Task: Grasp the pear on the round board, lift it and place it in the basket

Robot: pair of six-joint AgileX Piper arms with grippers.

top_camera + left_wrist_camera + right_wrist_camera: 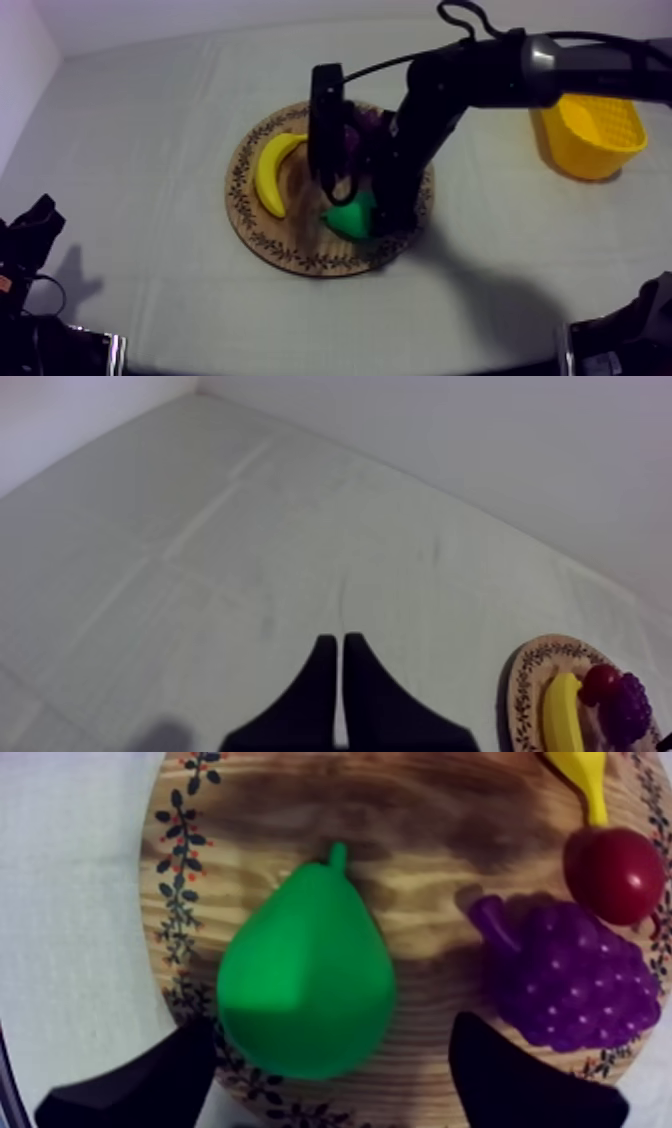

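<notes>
One board (262, 232) lies mid-frame in the top view. Four toy fruits sit on it: one banana (270, 172), one pear (352, 215), one bunch of grapes (575, 987) and one small red fruit (613, 874). One basket (590, 135) stands at the upper right of that view. Two arms show there: the left arm (30, 235) low at the left edge, the right arm (480, 75) reaching in from the upper right. One cloth (150, 120) lies under it all.

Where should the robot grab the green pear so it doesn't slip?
Probably around its fat belly, coming down from above. The pear lies on its side on the wooden board, and its stem end tapers. The right gripper hangs open, one finger each side of the belly.
</notes>
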